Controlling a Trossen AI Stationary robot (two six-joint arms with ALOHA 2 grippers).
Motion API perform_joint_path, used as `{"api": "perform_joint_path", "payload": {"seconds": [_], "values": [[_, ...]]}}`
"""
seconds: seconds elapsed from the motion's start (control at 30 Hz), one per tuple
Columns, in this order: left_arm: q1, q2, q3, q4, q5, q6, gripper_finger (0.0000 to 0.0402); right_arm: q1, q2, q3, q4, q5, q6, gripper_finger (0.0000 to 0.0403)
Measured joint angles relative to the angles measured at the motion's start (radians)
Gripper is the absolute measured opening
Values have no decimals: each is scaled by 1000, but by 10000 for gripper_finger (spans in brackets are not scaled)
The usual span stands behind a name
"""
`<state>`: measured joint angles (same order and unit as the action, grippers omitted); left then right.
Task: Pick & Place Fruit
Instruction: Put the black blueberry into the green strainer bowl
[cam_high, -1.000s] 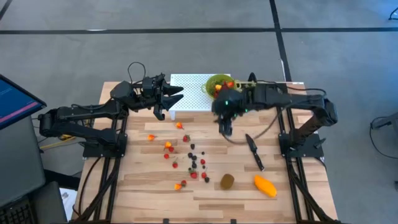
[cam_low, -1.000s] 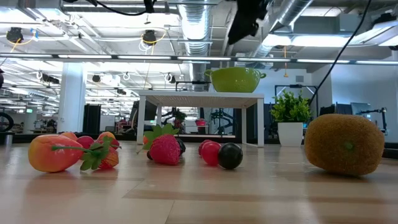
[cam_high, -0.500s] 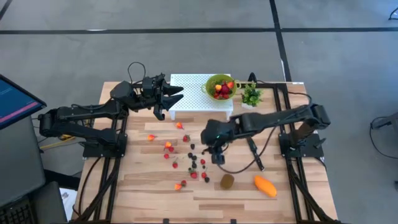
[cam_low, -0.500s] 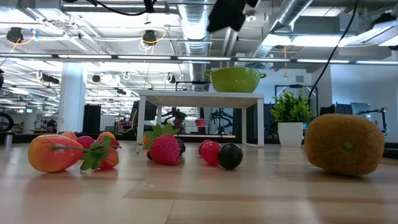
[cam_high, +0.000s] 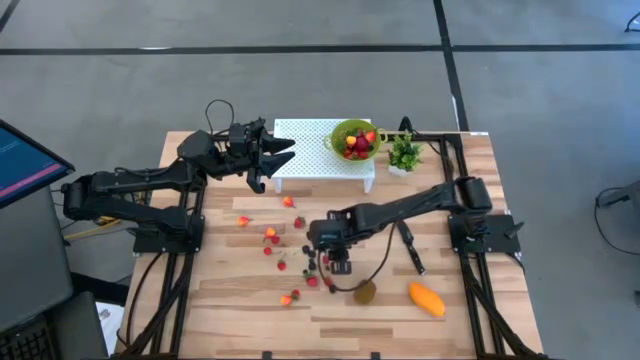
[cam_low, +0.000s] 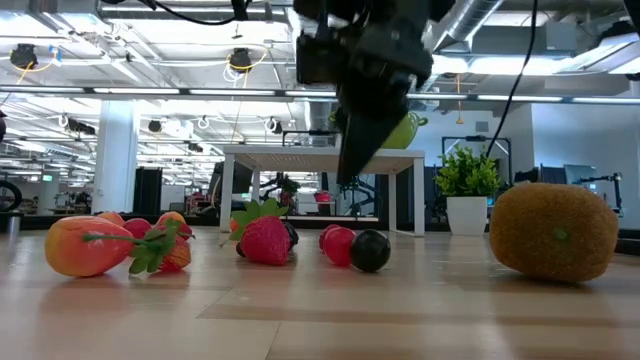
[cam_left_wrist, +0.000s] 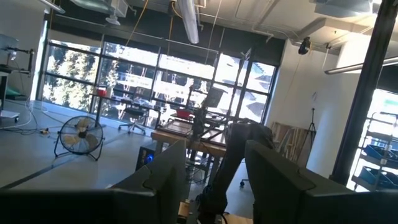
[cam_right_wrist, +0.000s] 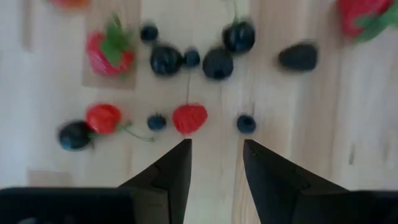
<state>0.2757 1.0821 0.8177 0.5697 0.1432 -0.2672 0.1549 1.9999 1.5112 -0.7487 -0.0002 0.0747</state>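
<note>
The right gripper hangs over the cluster of small fruit in the middle of the wooden table, pointing down at it. In the right wrist view its two dark fingers stand spread with a clear gap between them and nothing in that gap; a small red berry and a dark blueberry lie on the wood just ahead of the tips, with a strawberry and several more dark berries farther on. In the low view the gripper is above the table surface, not touching the strawberry or the dark berry below it.

The left gripper waits near the far left corner of the white perforated stand, raised off the table, its fingers parted and empty.

More berries are scattered left of the right gripper. The brown kiwi lies just beside the gripper, toward the near edge, and the orange-yellow mango sits farther right, near that edge. The black knife lies between the right arm and its base. On the stand, a green bowl holds red fruit, and a small potted plant stands beside it. Bare wood lies open along the near edge and at the near left corner.
</note>
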Motion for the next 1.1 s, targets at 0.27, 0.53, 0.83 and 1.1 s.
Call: {"api": "perform_joint_path", "payload": {"seconds": [0.27,0.53,0.83,1.1], "values": [[0,0,0,1,0,0,159,-32,65,-1,34,1,-22,144],[0,0,0,0,0,0,159,-68,121,-2,64,-37,-30,137],[0,0,0,0,0,0,159,-74,134,0,97,-56,-51,124],[0,0,0,0,0,0,159,-74,134,0,99,-56,-56,97]]}}
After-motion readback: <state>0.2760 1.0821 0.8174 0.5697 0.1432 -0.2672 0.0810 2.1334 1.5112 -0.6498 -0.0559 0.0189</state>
